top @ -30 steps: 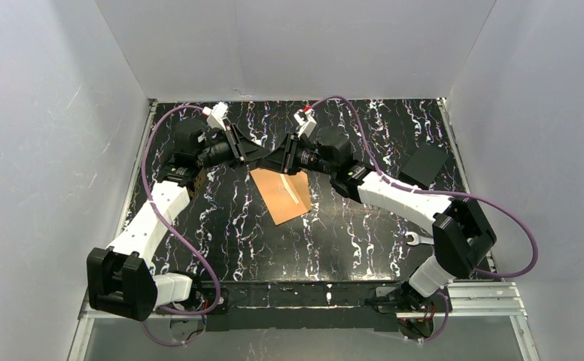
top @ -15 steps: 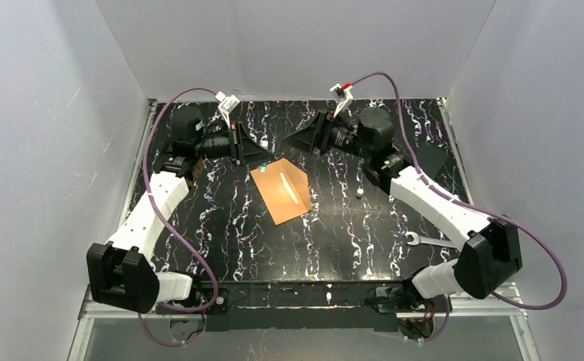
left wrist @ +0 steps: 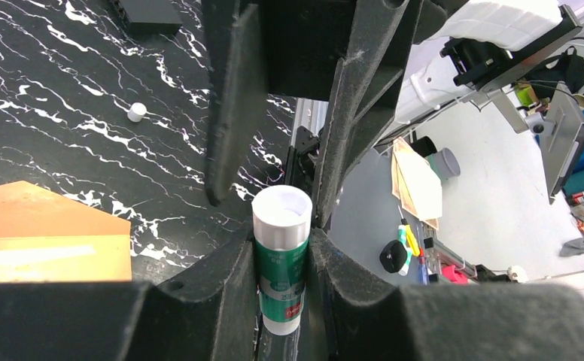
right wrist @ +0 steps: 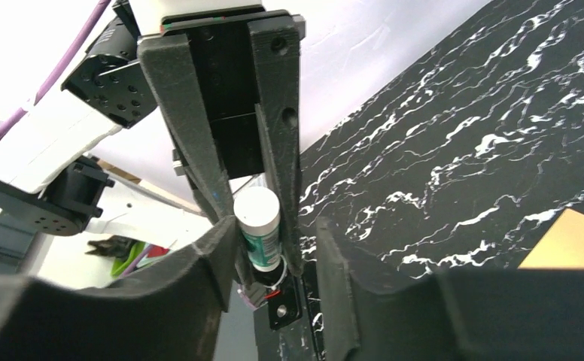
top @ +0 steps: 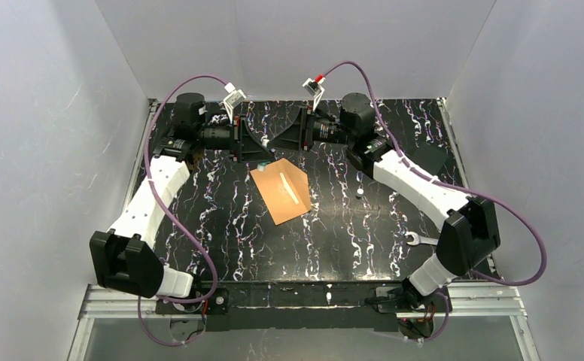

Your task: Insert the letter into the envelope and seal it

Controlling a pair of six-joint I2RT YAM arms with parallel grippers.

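The orange-brown envelope (top: 282,193) lies flat mid-table with a pale strip along it; its edge shows in the left wrist view (left wrist: 41,233) and a corner in the right wrist view (right wrist: 575,241). The letter is not in view. My left gripper (top: 265,157) (left wrist: 283,239) is shut on a green-and-white glue stick (left wrist: 281,263) (right wrist: 259,229), held above the envelope's far edge. My right gripper (top: 277,142) (right wrist: 274,229) is open and faces it; its fingers (left wrist: 229,105) straddle the stick's white end.
A small white cap (top: 359,193) (left wrist: 136,112) lies on the black marbled table right of the envelope. A wrench (top: 421,240) lies near the right arm's base. A black box (top: 430,158) sits at the back right. White walls enclose three sides.
The right gripper pulled back from the left one to the right, then swung in again to face it. The left gripper rose slightly. The white cap now shows on the table.
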